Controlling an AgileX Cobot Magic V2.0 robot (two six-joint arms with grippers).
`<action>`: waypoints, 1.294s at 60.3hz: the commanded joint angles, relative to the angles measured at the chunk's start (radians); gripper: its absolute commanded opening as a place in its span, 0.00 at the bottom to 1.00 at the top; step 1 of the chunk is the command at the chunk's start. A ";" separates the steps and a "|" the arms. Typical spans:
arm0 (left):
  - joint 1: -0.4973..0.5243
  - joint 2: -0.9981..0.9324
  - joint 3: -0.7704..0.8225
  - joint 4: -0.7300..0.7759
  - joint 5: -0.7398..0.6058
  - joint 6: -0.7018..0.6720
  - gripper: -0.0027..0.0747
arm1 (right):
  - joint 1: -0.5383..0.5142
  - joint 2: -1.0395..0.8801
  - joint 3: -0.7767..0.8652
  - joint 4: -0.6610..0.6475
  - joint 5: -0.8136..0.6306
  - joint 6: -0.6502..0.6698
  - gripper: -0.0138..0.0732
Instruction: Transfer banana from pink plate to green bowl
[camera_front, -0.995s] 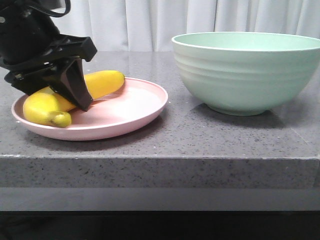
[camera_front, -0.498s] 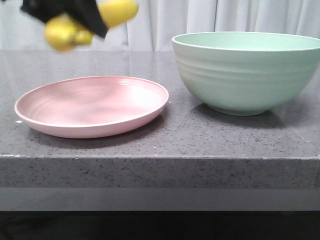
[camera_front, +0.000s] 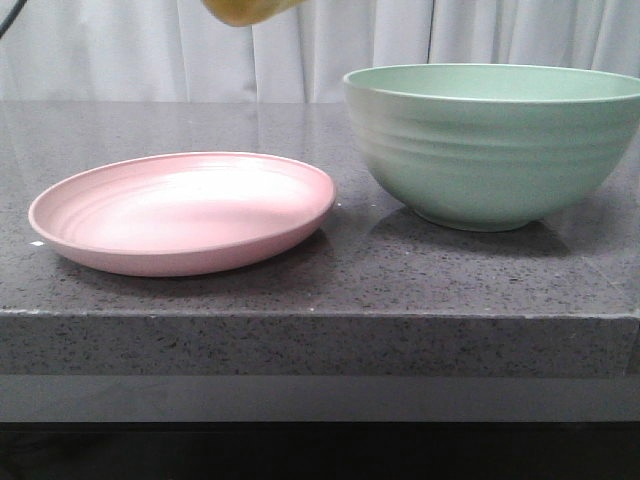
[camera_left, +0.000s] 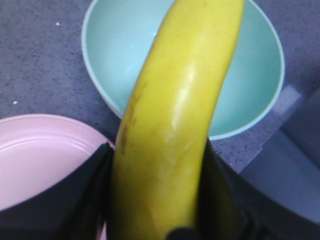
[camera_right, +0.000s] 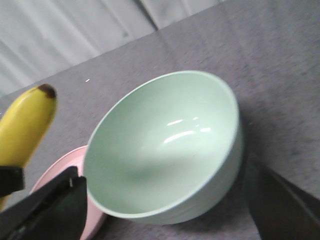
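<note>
The banana (camera_left: 175, 125) is bright yellow and held between the black fingers of my left gripper (camera_left: 160, 200), high above the table. In the front view only its lower end (camera_front: 245, 10) shows at the top edge, above the pink plate's right part; the gripper itself is out of that view. The pink plate (camera_front: 185, 212) sits empty on the left. The green bowl (camera_front: 495, 145) stands empty on the right. In the left wrist view the bowl (camera_left: 107, 55) lies beyond the banana and the plate (camera_left: 40, 160) to one side. My right gripper (camera_right: 165, 220) is open and empty above the bowl (camera_right: 165, 145).
The plate and bowl stand on a grey speckled counter (camera_front: 320, 290) whose front edge runs across the front view. White curtains (camera_front: 120, 50) hang behind. The right wrist view also shows the banana (camera_right: 25, 125) and the plate's rim (camera_right: 60, 170).
My left gripper has lifted the banana off the pink plate, up and to the right, nearly out of the front view. The plate now lies empty.
</note>
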 joint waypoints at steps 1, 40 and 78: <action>-0.022 -0.034 -0.036 -0.011 -0.064 0.002 0.28 | 0.096 0.079 -0.077 0.098 -0.080 -0.049 0.90; -0.022 -0.034 -0.036 0.001 -0.064 0.003 0.28 | 0.294 0.415 -0.298 0.228 -0.171 -0.069 0.90; -0.022 -0.034 -0.036 0.005 -0.068 0.003 0.28 | 0.294 0.564 -0.445 0.255 -0.093 -0.069 0.78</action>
